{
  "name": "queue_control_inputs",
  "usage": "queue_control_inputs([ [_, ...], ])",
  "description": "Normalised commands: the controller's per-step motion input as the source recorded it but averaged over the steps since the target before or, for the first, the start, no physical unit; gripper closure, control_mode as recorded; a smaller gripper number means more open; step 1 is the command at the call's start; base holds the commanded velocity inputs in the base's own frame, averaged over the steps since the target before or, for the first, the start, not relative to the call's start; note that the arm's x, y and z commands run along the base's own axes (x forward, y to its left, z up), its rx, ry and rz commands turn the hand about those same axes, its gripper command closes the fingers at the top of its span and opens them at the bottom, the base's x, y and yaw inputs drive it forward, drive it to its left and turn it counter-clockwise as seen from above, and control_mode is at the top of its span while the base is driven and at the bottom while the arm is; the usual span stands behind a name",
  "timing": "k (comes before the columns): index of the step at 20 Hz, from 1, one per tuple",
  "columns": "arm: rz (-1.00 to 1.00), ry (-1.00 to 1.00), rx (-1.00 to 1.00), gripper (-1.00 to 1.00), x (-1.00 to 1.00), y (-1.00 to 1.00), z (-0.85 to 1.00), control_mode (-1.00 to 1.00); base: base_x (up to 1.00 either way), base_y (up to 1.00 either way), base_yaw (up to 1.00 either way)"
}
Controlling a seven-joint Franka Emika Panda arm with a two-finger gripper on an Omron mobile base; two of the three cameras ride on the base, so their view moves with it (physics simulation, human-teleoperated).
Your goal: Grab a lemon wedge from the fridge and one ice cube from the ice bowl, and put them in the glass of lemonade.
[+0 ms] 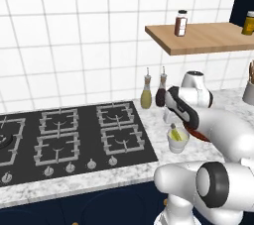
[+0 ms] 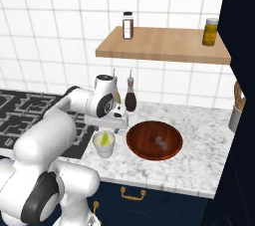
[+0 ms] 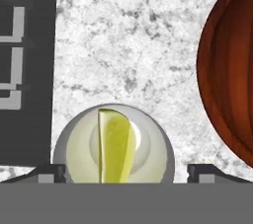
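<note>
The glass of lemonade (image 3: 69, 139) stands on the marble counter between the stove and the ice bowl (image 2: 135, 146). A yellow-green lemon wedge (image 3: 116, 150) lies inside the glass, also seen in the right base view as the lemon wedge (image 2: 103, 139). My gripper (image 2: 106, 125) hovers just above the glass (image 2: 104, 149), open, with a fingertip on either side of the rim and nothing between them. The red ice bowl (image 3: 232, 70) sits right beside the glass and holds pale ice cubes (image 2: 160, 142). The fridge is out of view.
A black gas stove (image 1: 74, 135) fills the counter's left side. Two slim bottles (image 1: 146, 92) stand at the wall behind the glass. A wooden shelf (image 2: 164, 46) with jars hangs above. A utensil holder (image 2: 235, 115) stands at the far right by a dark navy panel.
</note>
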Motion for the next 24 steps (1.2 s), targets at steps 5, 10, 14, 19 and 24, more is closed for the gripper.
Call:
queue_control_inputs([
  [5,0.00,-0.03,0.01,-1.00,0.12,-0.65,0.08,-1.00,0.00,0.00,0.00],
  [10,0.00,0.00,0.00,-1.00,0.34,-0.81,0.00,-1.00,0.00,0.00,0.00],
  [14,0.00,0.00,0.00,-1.00,0.37,-0.80,-0.02,-1.00,0.00,0.00,0.00],
  [19,0.00,0.00,0.00,-1.00,0.29,-0.49,-0.41,-1.00,0.00,0.00,0.00],
  [24,0.00,0.01,-0.02,-1.00,0.38,-0.28,-0.37,-1.00,0.00,0.00,0.00],
])
